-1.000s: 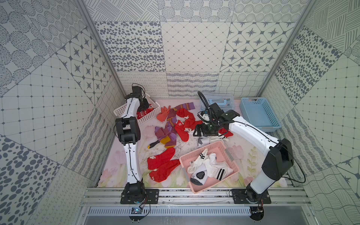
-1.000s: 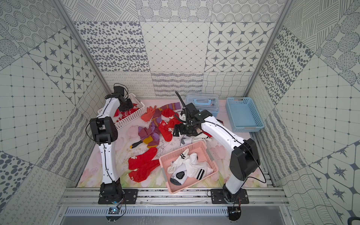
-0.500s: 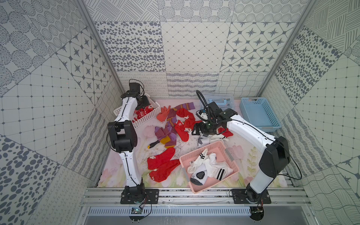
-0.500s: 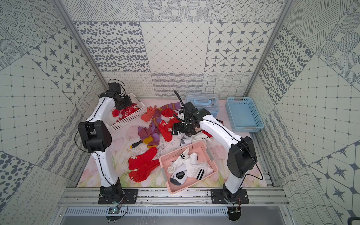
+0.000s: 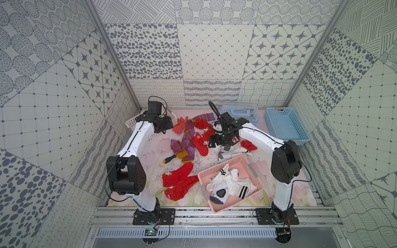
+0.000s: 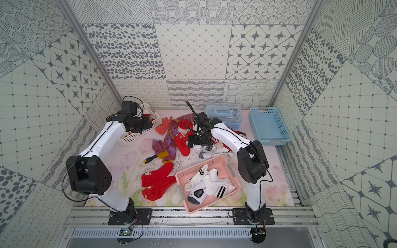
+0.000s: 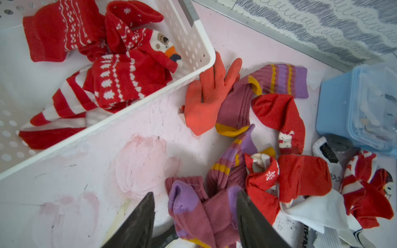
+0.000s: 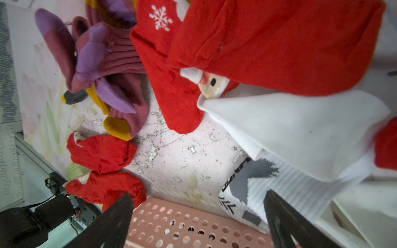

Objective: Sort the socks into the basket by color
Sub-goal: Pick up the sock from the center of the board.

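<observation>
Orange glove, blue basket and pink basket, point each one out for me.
orange glove (image 7: 206, 101), left wrist view, on its palm.
blue basket (image 5: 286, 128), a top view, on its bare floor.
pink basket (image 6: 233, 176), a top view, on its right rim.

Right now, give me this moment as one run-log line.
left pincer: open, empty, by white basket | right pincer: open, empty, over white sock | pink basket: white socks | blue basket: empty
</observation>
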`<control>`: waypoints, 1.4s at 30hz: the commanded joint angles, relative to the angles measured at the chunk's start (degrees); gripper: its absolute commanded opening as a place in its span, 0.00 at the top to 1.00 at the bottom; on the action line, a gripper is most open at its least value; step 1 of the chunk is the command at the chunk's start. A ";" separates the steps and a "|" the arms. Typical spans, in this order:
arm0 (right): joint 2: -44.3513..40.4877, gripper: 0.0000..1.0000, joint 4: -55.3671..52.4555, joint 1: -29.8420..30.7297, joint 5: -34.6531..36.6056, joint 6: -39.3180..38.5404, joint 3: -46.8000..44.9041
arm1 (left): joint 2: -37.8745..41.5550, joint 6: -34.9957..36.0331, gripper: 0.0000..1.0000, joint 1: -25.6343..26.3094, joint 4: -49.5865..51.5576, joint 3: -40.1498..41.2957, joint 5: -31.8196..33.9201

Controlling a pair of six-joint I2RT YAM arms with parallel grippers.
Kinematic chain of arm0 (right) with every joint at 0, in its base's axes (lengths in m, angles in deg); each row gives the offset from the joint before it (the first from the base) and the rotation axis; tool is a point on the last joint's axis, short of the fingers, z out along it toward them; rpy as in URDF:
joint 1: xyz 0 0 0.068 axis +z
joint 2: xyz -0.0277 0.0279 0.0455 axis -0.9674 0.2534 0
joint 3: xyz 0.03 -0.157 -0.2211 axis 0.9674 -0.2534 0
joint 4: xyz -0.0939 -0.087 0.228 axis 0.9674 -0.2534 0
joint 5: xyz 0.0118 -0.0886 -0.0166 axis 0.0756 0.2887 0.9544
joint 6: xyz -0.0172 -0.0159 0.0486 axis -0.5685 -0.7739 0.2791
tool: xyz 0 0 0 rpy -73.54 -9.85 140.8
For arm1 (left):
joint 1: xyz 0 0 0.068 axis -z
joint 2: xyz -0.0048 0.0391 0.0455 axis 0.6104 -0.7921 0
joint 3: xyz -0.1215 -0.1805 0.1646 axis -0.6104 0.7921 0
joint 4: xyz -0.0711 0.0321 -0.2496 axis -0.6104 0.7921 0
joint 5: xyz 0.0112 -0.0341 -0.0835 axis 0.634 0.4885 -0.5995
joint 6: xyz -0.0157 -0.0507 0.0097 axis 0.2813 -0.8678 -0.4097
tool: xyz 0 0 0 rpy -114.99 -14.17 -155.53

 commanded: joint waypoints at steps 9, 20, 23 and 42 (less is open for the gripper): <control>8.33 0.19 1.12 0.12 6.06 -2.45 4.07 | 15.45 -6.93 0.40 6.18 0.90 16.52 0.20; 11.90 0.48 3.65 0.04 7.24 -0.77 5.04 | 17.78 -8.99 0.40 9.04 1.04 19.99 0.17; 12.21 0.68 3.56 0.04 7.30 -0.77 5.16 | 17.83 -8.91 0.40 9.13 1.05 20.09 0.19; -0.59 1.00 0.20 0.57 2.83 -1.56 3.17 | 19.01 -8.98 0.40 11.57 1.66 20.37 0.67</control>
